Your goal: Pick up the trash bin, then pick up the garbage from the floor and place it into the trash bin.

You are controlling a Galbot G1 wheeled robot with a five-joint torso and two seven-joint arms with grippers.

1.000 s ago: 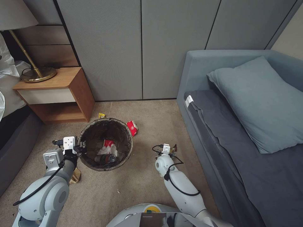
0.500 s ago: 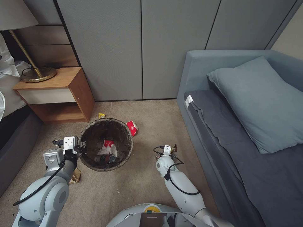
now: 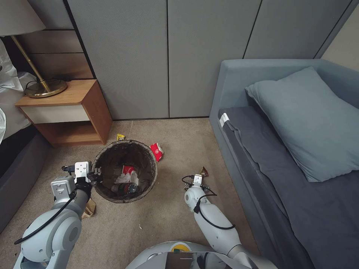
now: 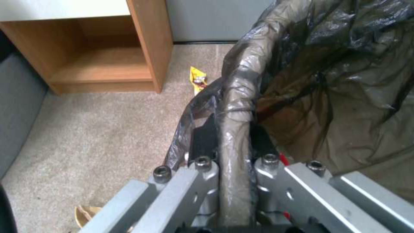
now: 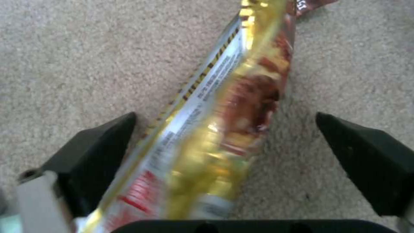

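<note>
Right gripper (image 3: 201,178), head view: low over the carpet (image 3: 175,220) beside the sofa (image 3: 239,149), a dark foil wrapper (image 3: 204,172) just past its tip; left gripper (image 3: 95,174) sits at the near-left rim of the trash bin (image 3: 151,175), which holds a red wrapper, tissue and a small bottle. Left wrist view: left gripper (image 4: 233,147) fingers clamp the bag-lined bin rim (image 4: 235,106), one inside, one outside, with a yellow packet (image 4: 198,78) on the floor by the nightstand (image 4: 147,42). Right wrist view: right gripper (image 5: 224,149) spread wide, the wrapper (image 5: 224,113) lying on the carpet between the fingers (image 5: 92,149); whether either finger touches it, cannot tell.
</note>
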